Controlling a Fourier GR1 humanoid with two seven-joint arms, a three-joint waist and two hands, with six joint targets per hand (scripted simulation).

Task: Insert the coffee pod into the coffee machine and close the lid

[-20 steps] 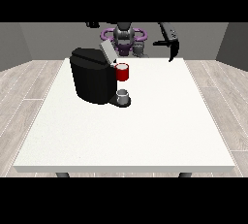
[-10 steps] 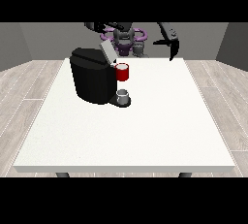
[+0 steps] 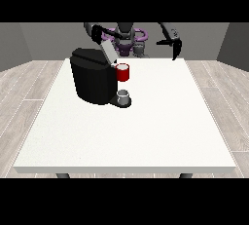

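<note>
1. Big white square table under everything.
2. Black boxy coffee machine sits at its far left part, lid tilted up, a red thing at the machine by its front.
3. A small grey thing sits on the machine's base; can't tell if it's the pod.
4. My hand at the view's right hangs in the air, fingers pointing down and relaxed, holding nothing.
5. My other hand's behind the machine, can't tell its fingers.

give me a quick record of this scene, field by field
table: white table, robot behind its far edge
coffee machine: black coffee machine on the table's left part, lid raised
red thing at the machine: red thing at the machine's front
grey thing: small grey thing on the machine's base below the red thing; cannot tell if it is the pod
hand at the view's right: hand raised over the table's far edge, holding nothing visible
hand at the view's left: not plainly visible
</note>
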